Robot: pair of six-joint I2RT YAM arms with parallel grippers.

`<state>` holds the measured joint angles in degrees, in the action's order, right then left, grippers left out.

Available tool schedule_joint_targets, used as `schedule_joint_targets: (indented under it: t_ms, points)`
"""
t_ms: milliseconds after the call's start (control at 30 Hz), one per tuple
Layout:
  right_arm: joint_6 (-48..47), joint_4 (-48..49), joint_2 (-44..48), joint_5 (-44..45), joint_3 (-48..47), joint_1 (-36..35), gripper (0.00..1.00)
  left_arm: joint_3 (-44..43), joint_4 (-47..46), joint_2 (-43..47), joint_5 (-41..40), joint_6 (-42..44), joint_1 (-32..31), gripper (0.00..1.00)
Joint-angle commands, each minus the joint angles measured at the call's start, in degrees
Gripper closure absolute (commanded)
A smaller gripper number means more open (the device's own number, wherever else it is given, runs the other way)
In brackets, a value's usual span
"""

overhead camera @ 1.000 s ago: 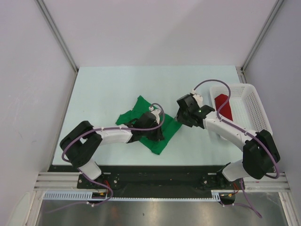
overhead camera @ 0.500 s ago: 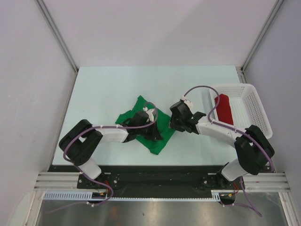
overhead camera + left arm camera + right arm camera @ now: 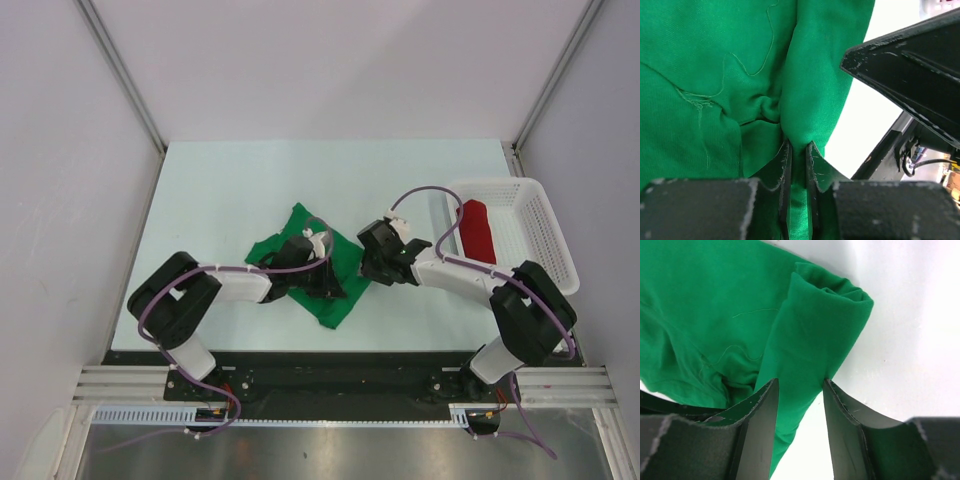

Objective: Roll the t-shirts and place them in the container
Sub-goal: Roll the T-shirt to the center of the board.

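The green t-shirt lies crumpled at the table's middle. My left gripper is shut on a fold of the green t-shirt, and the cloth runs between its fingertips. My right gripper is at the shirt's right edge. Its jaws stand apart on either side of a thick folded edge of the green t-shirt, with the fingertips touching cloth and bare table below them. The red t-shirt lies rolled inside the basket.
The white mesh basket stands at the table's right side, by the right arm's elbow. Grey walls close in the table at left, back and right. A finger of the right gripper is close by in the left wrist view.
My right gripper has moved left and down to the green shirt's right edge, leaving the red roll in plain view. My left gripper still holds its fold.
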<state>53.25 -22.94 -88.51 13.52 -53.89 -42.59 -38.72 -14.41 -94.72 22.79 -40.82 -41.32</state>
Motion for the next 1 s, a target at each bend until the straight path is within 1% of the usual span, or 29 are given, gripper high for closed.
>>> schedule_joint_targets:
  t_ms: [0, 233, 433, 600, 700, 867, 900, 967]
  points:
    - [1.5, -1.23, -0.96, 2.91, 0.01, -0.13, 0.53, 1.71, -2.72, -1.26, 3.49, -1.8, 0.28, 0.93]
    - [2.12, -3.51, 1.5, 5.38, -0.08, 0.66, 0.52, 2.24, -6.49, -2.4, 6.83, -3.56, -1.74, 0.97]
    - [2.99, -6.85, 3.43, 7.05, 0.36, -0.04, 0.52, 3.83, -12.74, -3.46, 10.43, -8.66, -4.37, 0.99]
    - [4.57, -6.51, 6.94, 6.35, 4.66, -0.65, 0.52, 4.18, -15.55, -4.51, 10.88, -11.3, -6.93, 0.99]
    - [5.54, -6.68, 8.7, 6.43, 6.16, -1.62, 0.52, 4.0, -15.82, -5.39, 11.14, -11.74, -7.28, 0.99]
    - [6.07, -5.63, 9.32, 6.0, 6.95, -2.06, 0.55, 3.74, -14.68, -5.65, 10.0, -11.56, -7.28, 0.98]
    - [6.25, -5.36, 9.23, 5.91, 6.95, -2.15, 0.56, 3.48, -14.33, -5.57, 9.82, -11.48, -7.28, 0.97]
    - [6.33, -4.4, 8.71, 5.47, 6.95, -2.24, 0.58, 3.04, -11.96, -5.48, 8.86, -10.17, -7.28, 0.91]
